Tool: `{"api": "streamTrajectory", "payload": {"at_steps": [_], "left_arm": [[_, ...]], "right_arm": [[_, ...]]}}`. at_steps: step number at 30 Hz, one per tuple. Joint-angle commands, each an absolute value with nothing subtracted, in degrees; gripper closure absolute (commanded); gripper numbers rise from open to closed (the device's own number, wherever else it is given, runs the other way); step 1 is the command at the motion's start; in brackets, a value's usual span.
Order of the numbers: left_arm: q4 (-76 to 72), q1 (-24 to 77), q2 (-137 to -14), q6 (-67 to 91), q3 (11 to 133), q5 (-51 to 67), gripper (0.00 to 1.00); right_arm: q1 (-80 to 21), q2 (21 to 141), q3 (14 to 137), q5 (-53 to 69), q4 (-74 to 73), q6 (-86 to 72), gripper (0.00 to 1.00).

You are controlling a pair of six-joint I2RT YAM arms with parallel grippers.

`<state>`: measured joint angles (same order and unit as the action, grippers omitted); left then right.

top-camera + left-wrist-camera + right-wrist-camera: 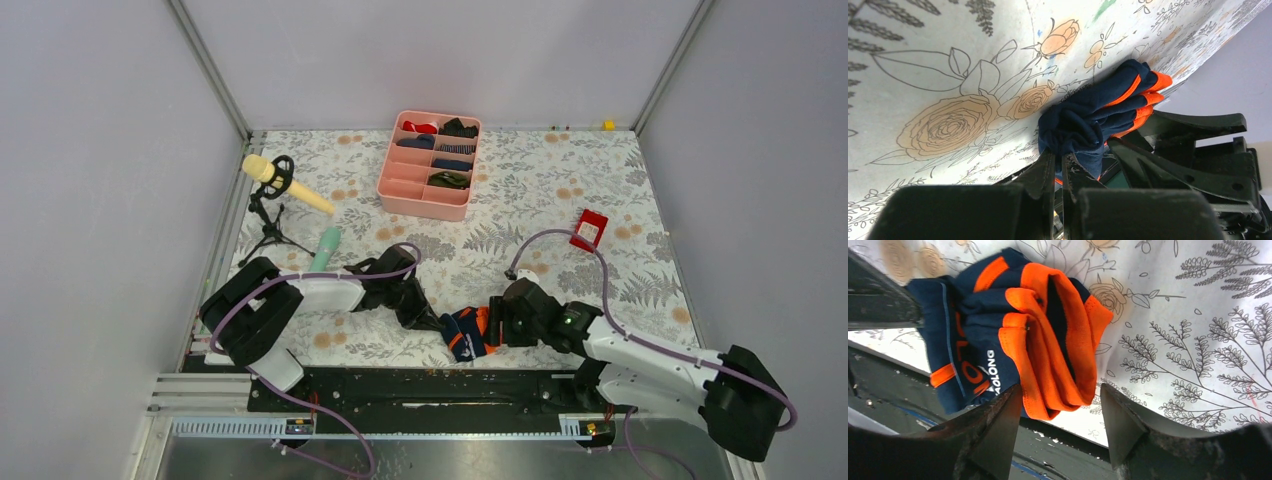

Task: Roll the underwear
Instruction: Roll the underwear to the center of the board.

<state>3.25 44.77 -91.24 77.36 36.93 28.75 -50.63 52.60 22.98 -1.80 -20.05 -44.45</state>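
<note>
- Your left gripper (1060, 159) pinches tight on the navy end of the underwear (1088, 120), which is bunched into a rough bundle at the near edge of the floral counter (923, 60).
- Your right gripper (1060, 392) stands spread wide, its tips flanking the orange waistband end of that bundle.
- From above, the bundle lies between both grippers, which face each other, well apart from the pink tray (422, 206).

Left fingers (1040, 175): black, matte, tapering to thin tips.
Right fingers (993, 427): black, wedge-shaped, scuffed grey at the edges.
Left arm (325, 293): white shell behind the fingers, black joints, black block at the base.
Right arm (640, 350): white shell, black joints, small green light (572, 320) just behind the fingers.
Cables (545, 237): lilac, one along each arm.
</note>
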Motion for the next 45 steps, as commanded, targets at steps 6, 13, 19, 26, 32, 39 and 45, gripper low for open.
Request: {"api": "streamTrajectory", "payload": {"at_steps": [6, 13, 19, 26, 32, 39, 45], "left_arm": [[8.27, 45.15, -93.03, 71.21, 40.7, 31.78, 1.0], [14.57, 45.41, -95.62, 62.73, 45.17, 35.95, 1.0], [17.86, 46.46, -97.14, 60.66, 48.01, 36.06, 1.0], [19.8, 47.01, -100.85, 62.82, 50.8, 35.06, 1.0], [19.91, 47.04, -101.68, 66.54, 50.63, 33.38, 1.0], [20.48, 47.1, -102.15, 68.62, 50.56, 32.58, 1.0], [20.5, 47.09, -102.13, 68.88, 50.27, 32.34, 1.0]], "right_arm": [[-50.82, 58.98, 24.99, -4.02, -16.88, -38.37, 0.7], [-47.2, 64.4, 30.51, -1.56, -16.64, -28.55, 0.89], [-43.36, 70.74, 35.27, 3.16, -16.07, -21.54, 0.9], [-42.18, 73.84, 37.62, 5.76, -16.64, -21.13, 0.82], [-42.16, 64.55, 36.82, 6.45, -19.24, -26.34, 0.52], [-46.15, 51.31, 37.49, 0.71, -26.85, -30.26, 0.5], [-63.17, 51.62, 36.66, -10.11, -26.49, -38.83, 0.72]]}}
